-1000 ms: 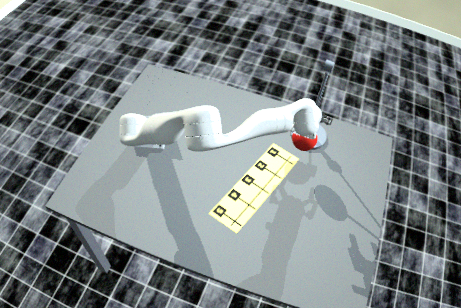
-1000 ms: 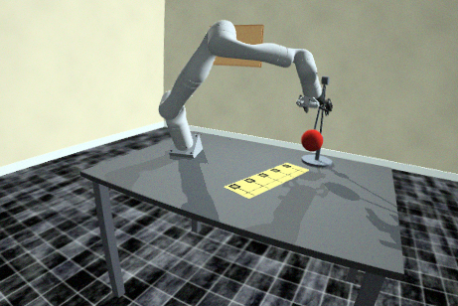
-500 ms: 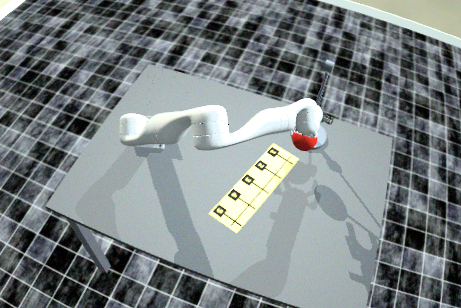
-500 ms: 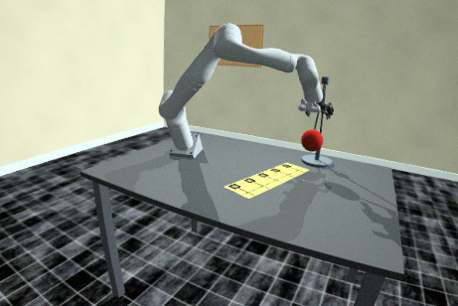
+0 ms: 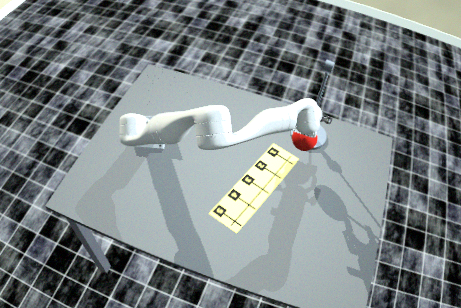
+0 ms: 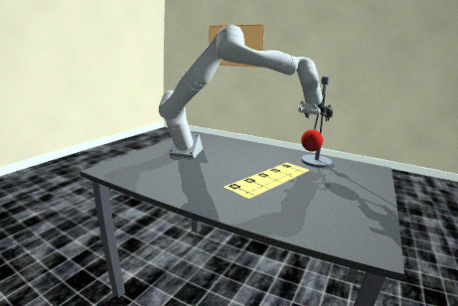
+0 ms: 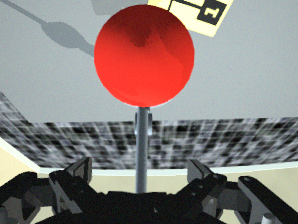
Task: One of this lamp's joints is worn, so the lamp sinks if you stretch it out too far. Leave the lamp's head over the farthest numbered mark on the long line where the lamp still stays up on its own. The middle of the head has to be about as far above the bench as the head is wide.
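The hand [image 7: 140,183] is spread wide and grips nothing, its fingers standing either side of the lamp's thin rod [image 7: 141,149] without contact. Just below the hand hangs the red lamp head [image 7: 144,54], beside the round lamp base [image 6: 317,160]. Beyond the head lies the yellow marked strip [image 5: 256,186], with bare table [image 5: 134,200] around it. The table's far edge runs close behind the hand. The numbers on the strip cannot be read.
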Motion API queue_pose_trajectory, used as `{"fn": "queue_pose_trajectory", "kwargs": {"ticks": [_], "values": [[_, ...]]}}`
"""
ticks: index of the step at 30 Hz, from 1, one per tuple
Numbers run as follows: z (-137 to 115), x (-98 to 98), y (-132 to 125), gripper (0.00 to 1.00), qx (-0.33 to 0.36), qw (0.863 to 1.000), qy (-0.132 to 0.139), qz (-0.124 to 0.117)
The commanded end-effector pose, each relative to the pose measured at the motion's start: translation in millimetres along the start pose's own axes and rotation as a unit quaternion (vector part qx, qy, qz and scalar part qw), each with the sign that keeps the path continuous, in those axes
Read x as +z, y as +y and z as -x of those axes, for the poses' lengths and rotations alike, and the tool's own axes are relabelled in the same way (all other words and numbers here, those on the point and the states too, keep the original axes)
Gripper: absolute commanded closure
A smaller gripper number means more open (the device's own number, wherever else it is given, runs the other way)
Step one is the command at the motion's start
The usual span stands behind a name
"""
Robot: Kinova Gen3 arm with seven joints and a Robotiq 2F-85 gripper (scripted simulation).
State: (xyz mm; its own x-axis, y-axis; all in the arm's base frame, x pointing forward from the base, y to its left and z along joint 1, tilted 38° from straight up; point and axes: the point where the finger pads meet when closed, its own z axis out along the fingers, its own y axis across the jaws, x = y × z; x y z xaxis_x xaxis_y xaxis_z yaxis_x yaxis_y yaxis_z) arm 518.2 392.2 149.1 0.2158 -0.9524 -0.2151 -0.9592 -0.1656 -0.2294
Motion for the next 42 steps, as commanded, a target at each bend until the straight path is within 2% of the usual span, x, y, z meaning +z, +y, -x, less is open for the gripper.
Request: {"fn": "queue_pose_trajectory", "kwargs": {"ticks": [1,4,5,38,42], "values": [[1.0,1.8,1.1,0.00,-0.001,1.000,0.000,0.001],[0.9,2.4,1.4,0.00,-0.001,1.000,0.000,0.002],[0.9,2.3,1.4,1.00,-0.001,1.000,0.000,0.002],[1.1,1.3,1.1,1.00,-0.001,1.000,0.000,0.001],[-7.0,-0.6,5.2,1.00,0.009,1.000,0.000,-0.010]]}}
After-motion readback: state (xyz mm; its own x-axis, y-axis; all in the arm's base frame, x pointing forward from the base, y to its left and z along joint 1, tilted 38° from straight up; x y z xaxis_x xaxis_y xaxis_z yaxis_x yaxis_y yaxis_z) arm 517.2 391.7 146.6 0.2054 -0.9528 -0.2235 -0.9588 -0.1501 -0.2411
